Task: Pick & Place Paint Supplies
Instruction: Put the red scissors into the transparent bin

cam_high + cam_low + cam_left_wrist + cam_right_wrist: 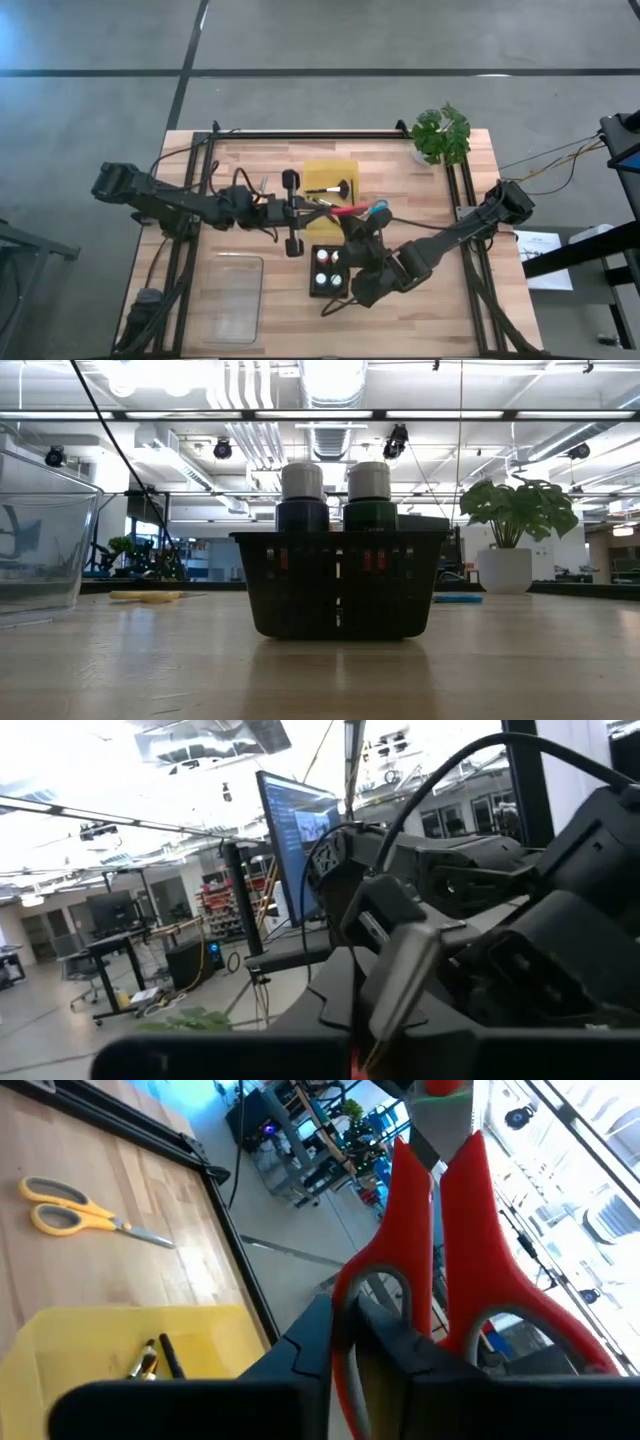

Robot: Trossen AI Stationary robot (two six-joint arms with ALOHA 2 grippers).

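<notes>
While both arms meet above the table, right end effector (pixel 400 1350) gripping red scissors (pixel 440 1250), left end effector (pixel 300 203) closed on its blades.

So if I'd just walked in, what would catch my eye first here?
Probably the red-handled scissors pinched between the two grippers over the middle of the table, the right gripper clamped through the handle loops. Next, the black basket of paint bottles just below them, and the yellow tray holding brushes.

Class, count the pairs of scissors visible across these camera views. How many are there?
3: red-handled scissors gripped in the right pincer, and yellow-handled and blue-handled scissors lying flat on the wooden table. Others may be hidden behind the arms.
</notes>
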